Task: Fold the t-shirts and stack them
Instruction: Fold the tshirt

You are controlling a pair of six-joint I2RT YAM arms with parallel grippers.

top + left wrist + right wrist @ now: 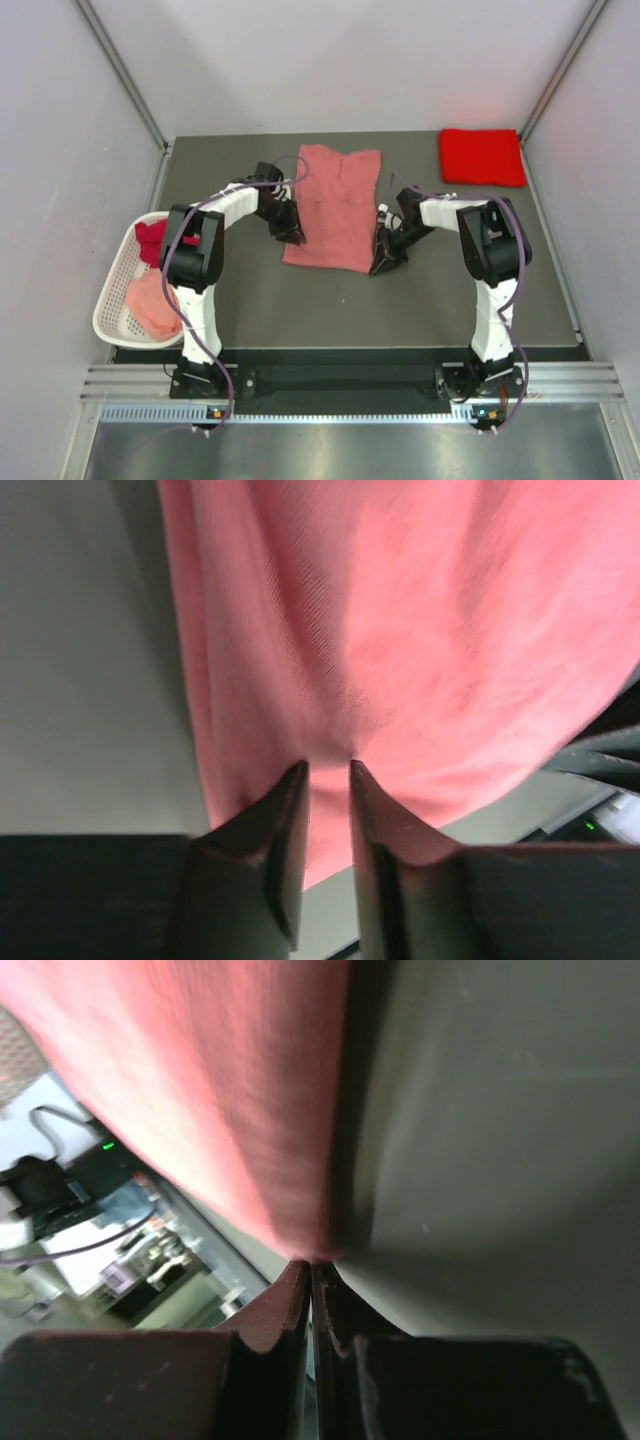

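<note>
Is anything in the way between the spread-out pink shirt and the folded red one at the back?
No loose object: only table lies between the salmon pink shirt and the folded red shirt. The right arm's wrist hangs beside that gap.

Left pincer [328,770] part open at salmon pink t-shirt [420,630] fold, grey table [80,680] beside

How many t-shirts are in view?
4: a salmon pink t-shirt spread mid-table, a folded bright red t-shirt far right, a dark crimson t-shirt and a pale pink t-shirt in the white basket at left. More may be hidden underneath.
</note>
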